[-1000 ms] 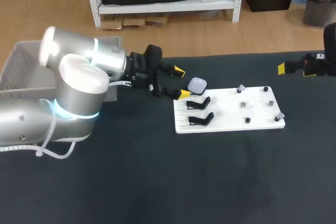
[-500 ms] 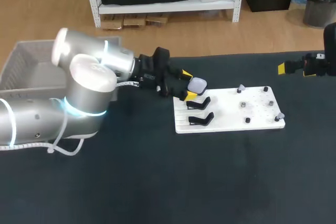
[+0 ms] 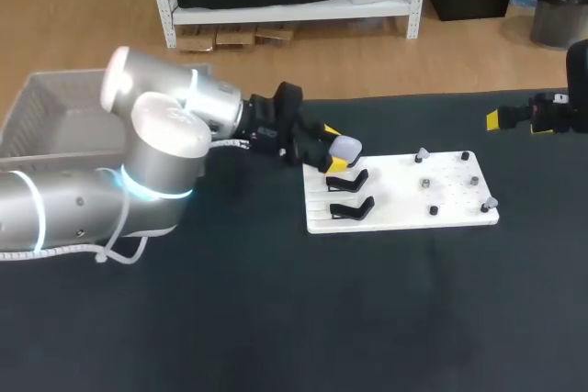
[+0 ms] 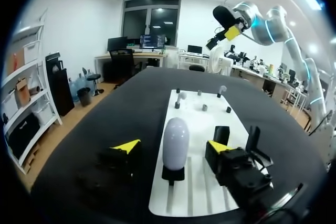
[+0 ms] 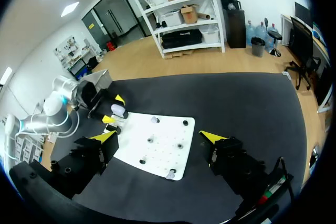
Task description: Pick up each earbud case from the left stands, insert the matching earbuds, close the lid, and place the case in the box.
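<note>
One earbud case (image 4: 175,135) on stand (image 4: 172,174), between released left pincer (image 4: 172,146) fingers, ungrasped; filling, closing, boxing all left. Right pincer (image 5: 159,136) released, well apart.

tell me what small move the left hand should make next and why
Probably shut the left hand on the pale lilac oval earbud case. It stands upright on its black stand between the open yellow-tipped fingers, and neither finger appears to touch it yet.

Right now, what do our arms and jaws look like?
Left arm: fat silver-grey rounded links, glowing cyan rings at the joints, a white cable looped alongside, black wrist unit. Right arm: same silver links with cyan rings, black wrist end. Both sets of jaws are black with bright yellow wedge tips.
</note>
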Tool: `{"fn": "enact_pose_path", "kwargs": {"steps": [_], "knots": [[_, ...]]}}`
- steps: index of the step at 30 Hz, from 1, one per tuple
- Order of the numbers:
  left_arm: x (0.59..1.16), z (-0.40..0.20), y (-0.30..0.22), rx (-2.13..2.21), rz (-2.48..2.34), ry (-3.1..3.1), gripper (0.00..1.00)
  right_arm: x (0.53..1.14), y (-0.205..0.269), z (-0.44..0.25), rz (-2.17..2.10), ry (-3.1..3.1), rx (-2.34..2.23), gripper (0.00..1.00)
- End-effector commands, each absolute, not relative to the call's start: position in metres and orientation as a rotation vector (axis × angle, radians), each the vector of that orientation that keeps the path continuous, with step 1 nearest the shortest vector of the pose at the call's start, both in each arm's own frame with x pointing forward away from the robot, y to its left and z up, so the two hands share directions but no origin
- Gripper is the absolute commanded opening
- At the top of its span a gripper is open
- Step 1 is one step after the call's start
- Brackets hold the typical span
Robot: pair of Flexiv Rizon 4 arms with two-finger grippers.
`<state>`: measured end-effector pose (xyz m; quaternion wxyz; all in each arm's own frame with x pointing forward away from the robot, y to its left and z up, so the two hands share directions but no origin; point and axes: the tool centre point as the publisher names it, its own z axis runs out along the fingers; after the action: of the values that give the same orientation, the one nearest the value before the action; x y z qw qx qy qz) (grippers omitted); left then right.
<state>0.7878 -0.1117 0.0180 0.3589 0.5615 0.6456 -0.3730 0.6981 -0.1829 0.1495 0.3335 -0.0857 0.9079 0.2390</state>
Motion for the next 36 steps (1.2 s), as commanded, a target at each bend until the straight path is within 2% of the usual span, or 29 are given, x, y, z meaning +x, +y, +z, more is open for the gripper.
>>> {"fn": "enact_pose_path", "kwargs": {"steps": [1, 5, 9, 19, 26, 29, 31, 32, 36], "knots": [[0.7928, 0.0147, -0.1141, 1.454, -0.970, 1.673, 0.71, 0.6988, -0.1834, 0.1491, 0.627, 2.370, -0.226, 1.00], [0.7928, 0.0110, -0.1140, 1.444, -0.979, 1.683, 0.62, 0.6988, -0.1834, 0.1491, 0.627, 2.370, -0.226, 1.00], [0.7926, 0.0102, -0.1143, 1.438, -0.985, 1.685, 0.58, 0.6988, -0.1834, 0.1491, 0.627, 2.370, -0.226, 1.00], [0.7937, 0.0099, -0.1170, 1.437, -1.001, 1.675, 0.53, 0.6988, -0.1834, 0.1491, 0.627, 2.370, -0.226, 1.00], [0.7943, 0.0087, -0.1168, 1.431, -1.014, 1.674, 0.40, 0.6988, -0.1834, 0.1491, 0.627, 2.370, -0.226, 1.00], [0.7947, 0.0102, -0.1167, 1.435, -1.018, 1.670, 0.28, 0.6988, -0.1834, 0.1491, 0.627, 2.370, -0.226, 1.00], [0.7940, 0.0112, -0.1167, 1.439, -1.023, 1.665, 0.07, 0.6988, -0.1834, 0.1491, 0.627, 2.370, -0.226, 1.00], [0.7937, 0.0114, -0.1167, 1.441, -1.024, 1.664, 0.00, 0.6988, -0.1834, 0.1491, 0.627, 2.370, -0.226, 1.00], [0.7903, 0.0114, -0.1169, 1.445, -1.038, 1.658, 0.00, 0.6988, -0.1834, 0.1491, 0.627, 2.370, -0.226, 1.00]]}}
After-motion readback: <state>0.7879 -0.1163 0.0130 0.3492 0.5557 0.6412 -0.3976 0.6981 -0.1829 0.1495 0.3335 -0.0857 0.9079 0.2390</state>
